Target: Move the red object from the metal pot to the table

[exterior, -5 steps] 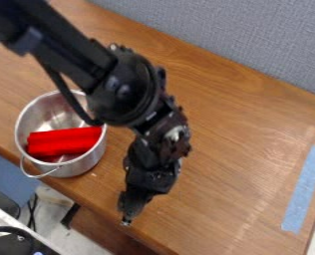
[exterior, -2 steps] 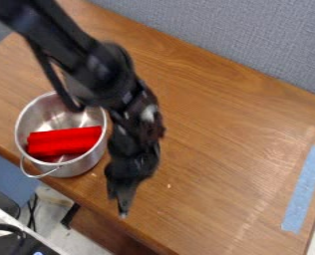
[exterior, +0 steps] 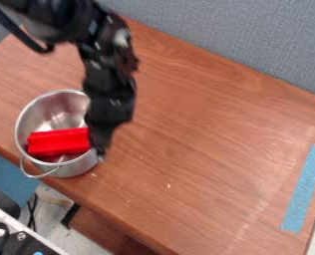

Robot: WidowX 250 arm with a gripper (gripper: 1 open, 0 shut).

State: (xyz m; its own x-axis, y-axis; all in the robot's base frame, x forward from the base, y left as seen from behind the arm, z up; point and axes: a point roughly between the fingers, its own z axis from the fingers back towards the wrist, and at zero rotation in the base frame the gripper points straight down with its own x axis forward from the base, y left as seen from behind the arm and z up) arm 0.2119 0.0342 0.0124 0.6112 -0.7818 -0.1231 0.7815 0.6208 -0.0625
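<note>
The small shiny silver steel round pot [exterior: 57,132] sits near the front left edge of the brown wood-grain counter [exterior: 213,129] and holds the bright red elongated block [exterior: 58,143], which lies across its inside. The black end effector [exterior: 101,151], clenched and empty, has swung from the counter's front edge to the pot's right rim, just beside the block's end.

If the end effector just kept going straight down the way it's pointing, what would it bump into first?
Probably the metal pot, at its right rim, or the red object inside it. The end effector hangs right there, but depth is unclear.
</note>
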